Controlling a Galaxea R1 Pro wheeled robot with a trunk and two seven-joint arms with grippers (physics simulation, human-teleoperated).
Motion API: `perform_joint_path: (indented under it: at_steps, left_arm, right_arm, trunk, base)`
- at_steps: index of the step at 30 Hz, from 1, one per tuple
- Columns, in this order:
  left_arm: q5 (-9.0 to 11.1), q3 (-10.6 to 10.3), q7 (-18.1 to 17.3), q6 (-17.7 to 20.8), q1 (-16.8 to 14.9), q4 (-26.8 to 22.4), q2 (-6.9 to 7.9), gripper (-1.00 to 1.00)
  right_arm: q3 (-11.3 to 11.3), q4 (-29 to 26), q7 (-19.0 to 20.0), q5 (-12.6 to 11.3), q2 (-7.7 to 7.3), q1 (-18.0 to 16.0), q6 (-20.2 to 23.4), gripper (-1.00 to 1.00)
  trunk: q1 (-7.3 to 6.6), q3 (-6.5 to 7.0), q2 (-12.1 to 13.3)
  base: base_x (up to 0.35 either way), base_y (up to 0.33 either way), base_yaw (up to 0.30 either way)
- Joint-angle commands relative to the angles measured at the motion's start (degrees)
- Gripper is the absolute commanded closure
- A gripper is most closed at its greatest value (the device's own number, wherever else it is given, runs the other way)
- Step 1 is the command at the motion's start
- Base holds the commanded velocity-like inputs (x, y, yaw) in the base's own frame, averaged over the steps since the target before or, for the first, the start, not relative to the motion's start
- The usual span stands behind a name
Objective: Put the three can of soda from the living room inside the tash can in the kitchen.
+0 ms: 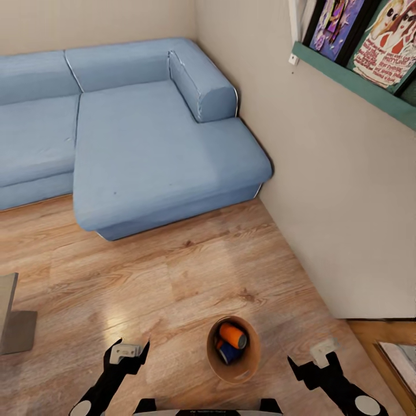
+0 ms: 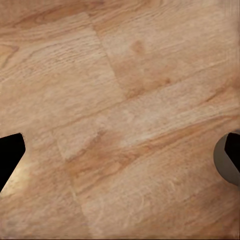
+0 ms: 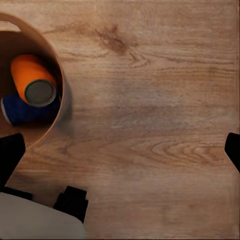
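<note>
Head view: in the living room, a light blue corner sofa (image 1: 144, 133) fills the far corner against the beige wall (image 1: 341, 202), where a teal ledge (image 1: 358, 86) carries bright posters (image 1: 370, 40). On the wood-plank floor (image 1: 162, 277), just in front of the robot and between its two arms, stands the tash can (image 1: 233, 349), copper-brown inside. An orange soda can (image 1: 233, 335) lies on top of a dark blue soda can (image 1: 227, 352) in it; whether a third can lies under them cannot be told. The left gripper (image 1: 126, 351) and right gripper (image 1: 316, 357) hang on either side of the bin, both spread apart and holding nothing. A grey furniture leg (image 1: 14, 323) meets the floor at the picture's left edge.

Left wrist view: bare floor planks (image 2: 120, 120) lie between the dark fingertips (image 2: 9, 152) of the released left gripper (image 2: 120, 160).

Right wrist view: the bin's rim (image 3: 56, 65) curves beside the parted right gripper (image 3: 120, 150), clear of its black fingertips (image 3: 10, 155). Inside, the orange can (image 3: 32, 80) rests silver end up, touching the blue can (image 3: 25, 111) beneath it.
</note>
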Motion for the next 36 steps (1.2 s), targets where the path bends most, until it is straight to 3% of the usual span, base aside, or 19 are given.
perform_joint_path:
  at_steps: [1, 5, 7, 10, 15, 20, 23, 26, 28, 36]
  left_arm:
    - [0.02, 0.0, -0.02, -0.03, 0.04, 0.54, 0.04, -1.0]
    - [0.04, 0.02, 0.0, -0.11, 0.14, 2.68, 0.18, -1.0]
    - [0.06, 0.0, 0.0, -0.19, 0.18, 4.78, 0.26, -1.0]
    - [0.11, 0.02, 0.1, -1.18, 0.21, 6.82, 0.29, -1.0]
    - [0.17, 0.06, 0.37, -5.6, 0.32, 11.3, 0.34, -1.0]
    - [0.25, 0.34, 0.56, -9.62, 0.33, 16.4, 0.44, -1.0]
    - [0.27, 0.51, 0.6, -13.25, 0.33, 20.74, 0.47, -1.0]
    - [0.28, 0.57, 0.61, -14.92, 0.33, 22.83, 0.48, -1.0]
    - [0.27, 0.62, 0.62, -16.85, 0.33, 24.97, 0.5, -1.0]
    - [0.28, 0.65, 0.62, -21.93, 0.37, 32.08, 0.57, -1.0]
  right_arm:
    - [-1.04, 0.82, 0.03, -0.01, -0.14, 0.11, -0.82, -1.0]
    - [-4.77, 4.21, 0.27, 0.2, -0.82, 0.41, -3.43, -1.0]
    - [-6.67, 7.66, 0.88, 0.08, -2.7, 1.05, -5.4, -1.0]
    - [-7.47, 11.02, 1.13, -0.25, -5.24, 1.83, -6.91, -1.0]
    - [-7.91, 14.4, 1.27, -0.63, -7.67, 2.29, -8.19, -1.0]
    - [-8.06, 16.59, 1.3, -0.61, -8.46, 2.64, -8.6, -1.0]
    - [-8.1, 20.71, 1.27, -0.59, -8.94, 2.97, -9.46, -1.0]
    - [-8.13, 23.96, 0.86, -0.6, -9.24, 3.03, -13.02, -1.0]
    - [-8.44, 29.05, -0.42, -0.58, -9.44, 3.1, -18.9, -1.0]
    - [-9.44, 37.71, -4.54, -0.32, -9.73, 3.11, -23.57, -1.0]
  trunk:
    - [-0.23, 0.19, 0.42]
    - [-1.1, 0.91, 2.02]
    - [-1.54, 1.26, 2.82]
    - [-2.2, 1.8, 4.03]
    - [-3.3, 2.7, 6.03]
    - [-4.4, 3.6, 8.04]
    - [-5.06, 4.14, 9.24]
    - [-5.72, 4.68, 10.44]
    - [-6.16, 5.03, 11.24]
    - [-7.91, 6.47, 14.45]
  base:
    - [0.0, 0.0, 0.0]
    - [0.0, 0.0, 0.0]
    - [0.0, 0.0, 0.0]
    - [0.0, 0.0, 0.0]
    - [0.0, 0.0, 0.0]
    - [0.0, 0.0, 0.0]
    - [0.0, 0.0, 0.0]
    - [0.0, 0.0, 0.0]
    - [0.0, 0.0, 0.0]
    - [0.0, 0.0, 0.0]
